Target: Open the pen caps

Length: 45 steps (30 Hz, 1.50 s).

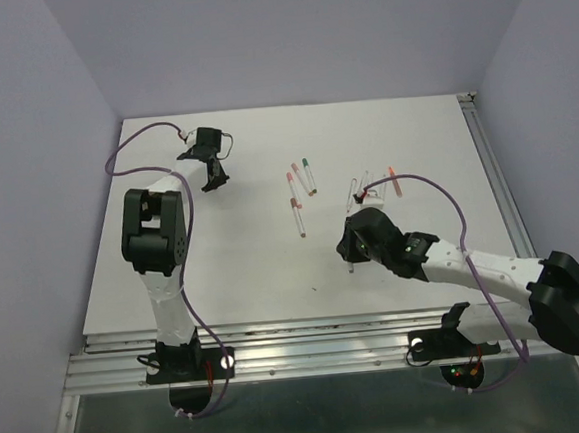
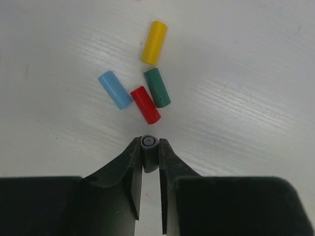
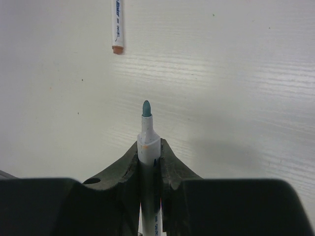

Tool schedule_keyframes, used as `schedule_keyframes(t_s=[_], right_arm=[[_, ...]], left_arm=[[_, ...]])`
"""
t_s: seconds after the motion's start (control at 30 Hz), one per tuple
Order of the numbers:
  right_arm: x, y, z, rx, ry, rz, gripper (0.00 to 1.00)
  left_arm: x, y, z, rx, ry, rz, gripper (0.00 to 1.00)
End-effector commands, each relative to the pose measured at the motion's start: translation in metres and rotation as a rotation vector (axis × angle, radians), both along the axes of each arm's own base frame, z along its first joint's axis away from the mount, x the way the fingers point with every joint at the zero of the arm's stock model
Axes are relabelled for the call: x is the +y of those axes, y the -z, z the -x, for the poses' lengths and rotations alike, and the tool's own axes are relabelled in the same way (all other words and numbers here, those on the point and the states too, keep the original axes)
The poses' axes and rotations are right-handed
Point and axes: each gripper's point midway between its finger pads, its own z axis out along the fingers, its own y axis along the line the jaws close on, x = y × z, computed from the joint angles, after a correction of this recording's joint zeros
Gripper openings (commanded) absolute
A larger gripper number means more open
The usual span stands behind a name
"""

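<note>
The left tool [image 2: 149, 147] hangs far forward, the right tool [image 3: 149, 150] reaches inward, both clamped nearly closed.

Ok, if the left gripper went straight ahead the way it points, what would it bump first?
Probably the red cap, lying just ahead of the left gripper and the small cap it pinches. The green cap sits beside it. Height above the table is unclear.

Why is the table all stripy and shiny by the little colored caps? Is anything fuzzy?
Left wrist view: light glares off the table in pale streaks; the four loose caps are sharp. Right wrist view: same streaky glare, a faint shadow right of the held pen. Top view: evenly lit, the pens small and soft.
</note>
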Motion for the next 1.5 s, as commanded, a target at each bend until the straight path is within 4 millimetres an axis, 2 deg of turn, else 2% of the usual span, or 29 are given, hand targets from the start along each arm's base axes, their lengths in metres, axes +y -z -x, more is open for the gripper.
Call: schedule_keyframes(t_s=[0.0,0.07,0.1,0.17,0.37,0.47,0.5,0.63,0.67,0.7,0.73,0.77,0.83,0.9,0.93,1.0,1.07,1.13,1.3,1.47], right_arm=[[-0.002,-0.008,-0.013,-0.016,0.048,-0.004,0.01],[-0.003,-0.005,-0.014,-0.01,0.054,0.002,0.02],[-0.003,-0.006,-0.015,-0.011,0.058,-0.002,0.02],[-0.005,-0.005,-0.016,-0.01,0.066,0.001,0.03],[-0.013,-0.01,-0.023,-0.02,0.101,0.012,0.04],[-0.022,-0.013,-0.032,-0.021,0.134,0.024,0.05],[-0.026,-0.011,-0.036,-0.017,0.145,0.034,0.05],[-0.05,-0.013,-0.063,-0.021,0.219,0.084,0.06],[-0.062,-0.014,-0.073,-0.029,0.256,0.1,0.06],[-0.075,-0.014,-0.086,-0.033,0.285,0.124,0.07],[-0.075,-0.01,-0.087,-0.032,0.272,0.143,0.07],[-0.086,-0.016,-0.1,-0.053,0.286,0.154,0.07],[-0.099,-0.015,-0.121,-0.072,0.312,0.2,0.08],[-0.107,-0.013,-0.135,-0.066,0.331,0.227,0.09],[-0.115,-0.012,-0.141,-0.054,0.346,0.241,0.09],[-0.116,-0.01,-0.158,-0.049,0.351,0.267,0.1],[-0.121,-0.004,-0.171,-0.043,0.376,0.293,0.12],[-0.125,-0.007,-0.183,-0.052,0.401,0.308,0.13],[-0.132,0.004,-0.2,-0.021,0.426,0.322,0.16],[-0.132,0.018,-0.208,0.021,0.427,0.34,0.21]], left_arm=[[0.003,-0.018,-0.009,-0.024,0.004,-0.025,0.24],[0.002,-0.017,-0.008,-0.018,0.01,-0.018,0.29],[0.002,-0.016,-0.007,-0.013,0.012,-0.017,0.37],[-0.003,-0.015,-0.007,-0.008,0.032,0.003,0.44],[-0.008,-0.018,0.001,-0.007,0.046,0.03,0.52],[-0.014,-0.029,0.004,-0.032,0.069,0.062,0.59],[-0.017,-0.039,0.005,-0.053,0.081,0.081,0.65],[-0.041,-0.068,0.014,-0.142,0.137,0.138,0.76],[-0.045,-0.068,0.021,-0.144,0.153,0.131,0.81],[-0.061,-0.087,0.025,-0.196,0.193,0.142,0.95],[-0.068,-0.095,0.029,-0.219,0.214,0.144,0.98],[-0.076,-0.102,0.039,-0.238,0.245,0.155,0.99],[-0.093,-0.117,0.052,-0.284,0.285,0.176,0.99],[-0.102,-0.123,0.06,-0.308,0.315,0.194,0.99],[-0.115,-0.128,0.066,-0.323,0.349,0.219,0.99],[-0.13,-0.133,0.075,-0.36,0.39,0.262,0.99],[-0.152,-0.128,0.088,-0.357,0.451,0.302,0.99],[-0.165,-0.123,0.093,-0.34,0.471,0.326,0.99],[-0.17,-0.107,0.094,-0.3,0.477,0.322,0.99],[-0.17,-0.105,0.094,-0.291,0.473,0.321,0.99]])
